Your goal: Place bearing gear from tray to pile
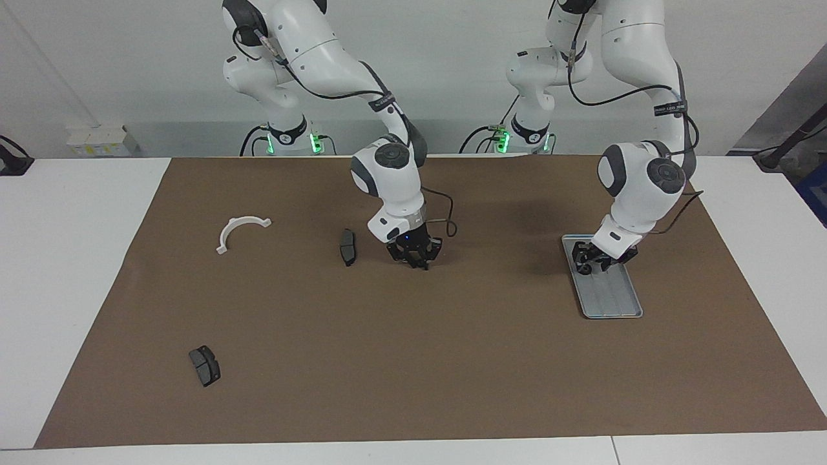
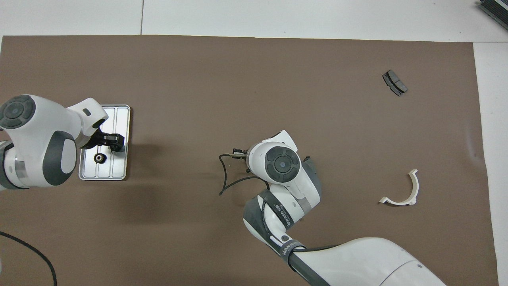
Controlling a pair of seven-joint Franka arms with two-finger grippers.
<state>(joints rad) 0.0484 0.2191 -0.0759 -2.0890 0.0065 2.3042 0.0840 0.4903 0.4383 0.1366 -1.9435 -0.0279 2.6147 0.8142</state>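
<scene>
The bearing gear (image 2: 98,158), a small dark toothed ring, lies in the silver tray (image 2: 121,169) at the end nearer the robots. My left gripper (image 2: 106,143) hangs just over that end of the tray (image 1: 617,303), open, with the gear beside it and not between its fingers. The pile is a white half-ring bracket (image 1: 240,230) and two dark brake pads (image 1: 347,247) (image 1: 205,365) scattered toward the right arm's end. My right gripper (image 1: 417,260) is partly open and still closing, low over the mat beside the nearer brake pad, with nothing seen in it. In the overhead view its own wrist hides it.
A brown mat (image 1: 452,361) covers most of the white table. A thin black cable (image 1: 449,223) loops off the right wrist. Bare mat stretches between the tray and the pile.
</scene>
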